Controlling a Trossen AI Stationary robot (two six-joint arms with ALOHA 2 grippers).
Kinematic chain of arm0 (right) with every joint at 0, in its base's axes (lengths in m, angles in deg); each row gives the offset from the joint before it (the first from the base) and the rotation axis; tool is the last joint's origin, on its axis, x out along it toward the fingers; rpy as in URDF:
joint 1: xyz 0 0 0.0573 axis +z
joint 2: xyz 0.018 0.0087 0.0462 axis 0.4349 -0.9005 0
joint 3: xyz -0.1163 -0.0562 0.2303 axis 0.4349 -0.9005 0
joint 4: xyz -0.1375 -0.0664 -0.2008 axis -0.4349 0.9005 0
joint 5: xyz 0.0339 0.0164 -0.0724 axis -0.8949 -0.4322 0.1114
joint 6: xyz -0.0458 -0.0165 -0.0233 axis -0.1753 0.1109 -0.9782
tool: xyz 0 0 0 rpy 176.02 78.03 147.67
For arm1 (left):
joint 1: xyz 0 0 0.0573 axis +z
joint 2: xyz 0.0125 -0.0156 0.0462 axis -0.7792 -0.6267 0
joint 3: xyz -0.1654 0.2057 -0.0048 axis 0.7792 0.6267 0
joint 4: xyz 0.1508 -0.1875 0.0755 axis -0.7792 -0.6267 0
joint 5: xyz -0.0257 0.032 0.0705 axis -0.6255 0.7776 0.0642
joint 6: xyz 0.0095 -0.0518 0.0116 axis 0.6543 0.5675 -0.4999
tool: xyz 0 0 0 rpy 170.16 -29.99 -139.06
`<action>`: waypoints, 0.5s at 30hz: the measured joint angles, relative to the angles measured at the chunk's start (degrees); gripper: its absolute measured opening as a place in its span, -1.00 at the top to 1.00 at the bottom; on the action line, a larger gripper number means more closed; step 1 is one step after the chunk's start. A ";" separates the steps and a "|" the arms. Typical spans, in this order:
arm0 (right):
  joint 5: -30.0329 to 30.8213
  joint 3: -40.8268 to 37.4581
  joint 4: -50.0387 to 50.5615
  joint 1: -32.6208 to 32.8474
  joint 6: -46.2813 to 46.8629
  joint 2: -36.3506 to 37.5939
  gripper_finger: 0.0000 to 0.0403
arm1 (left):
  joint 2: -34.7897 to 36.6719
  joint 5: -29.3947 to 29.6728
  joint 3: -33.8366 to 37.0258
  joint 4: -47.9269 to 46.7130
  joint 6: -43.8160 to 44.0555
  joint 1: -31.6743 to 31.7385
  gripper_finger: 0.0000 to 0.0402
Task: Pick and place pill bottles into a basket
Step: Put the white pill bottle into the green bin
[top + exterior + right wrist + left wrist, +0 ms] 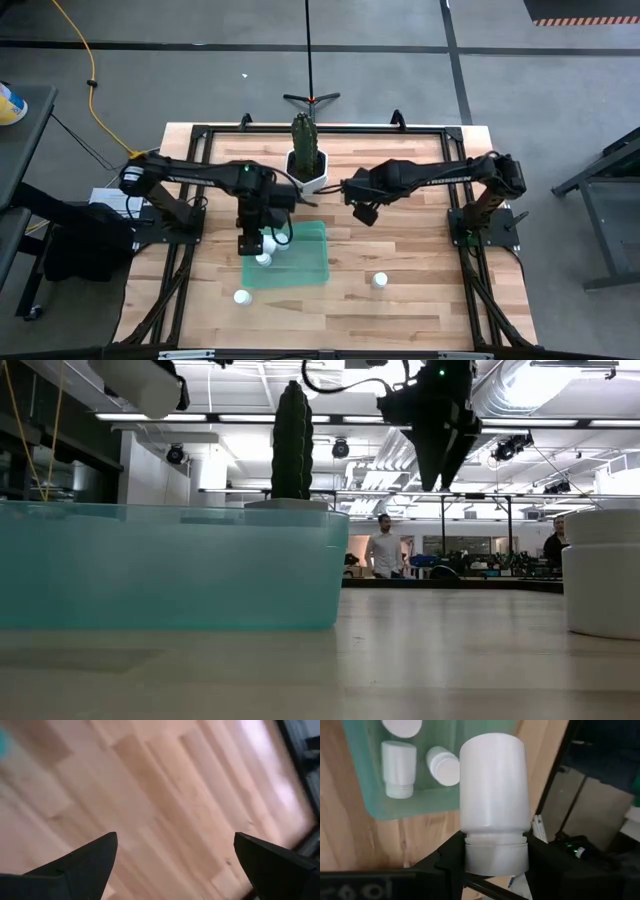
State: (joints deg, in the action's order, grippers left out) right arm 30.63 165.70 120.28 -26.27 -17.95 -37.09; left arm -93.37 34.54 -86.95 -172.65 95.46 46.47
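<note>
My left gripper [252, 240] is shut on a white pill bottle [492, 785], held above the far left part of the teal basket [300, 262]. Three more pill bottles [398, 770] lie inside the basket. Two loose bottles stand on the table: one [241, 296] near the basket's near left corner, one [380, 281] to the basket's right. My right gripper [365, 213] hangs open over bare wood right of the basket's far end, with nothing between its fingers [85, 862]. My left gripper pinches the bottle's cap end [496, 857] between its two fingers, one on each side of the cap. The fingers slant steeply down. The bottle's body sticks out beyond them, base foremost, and is lifted clear above the basket.
A white pot with a cactus [307, 165] stands just beyond the basket's far edge, between the two arms. Black frame rails [320, 128] run around the table. Bare wood lies to the right of the basket. People stand far off in the room behind [383, 548].
</note>
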 joint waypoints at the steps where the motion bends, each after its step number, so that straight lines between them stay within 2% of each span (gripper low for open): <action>1: 0.59 0.00 0.49 -0.51 0.00 0.00 -0.93 | -0.21 0.52 0.28 -0.02 0.23 -0.35 0.04; 8: 4.10 0.00 1.55 -5.42 -1.93 0.00 -0.93 | -0.57 1.45 3.34 -0.03 1.43 -1.41 0.03; 12: 4.27 0.00 1.51 -9.22 -2.73 0.00 -0.94 | -0.58 1.61 5.18 -0.06 1.39 -2.22 -0.02; 15: 3.48 0.00 0.42 -11.63 -4.04 0.00 -0.93 | -0.58 2.02 6.96 0.40 1.28 -2.17 0.03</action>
State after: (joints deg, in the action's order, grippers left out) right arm 34.11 165.70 120.70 -37.90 -22.00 -37.09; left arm -93.94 36.57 -79.98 -172.25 96.74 44.29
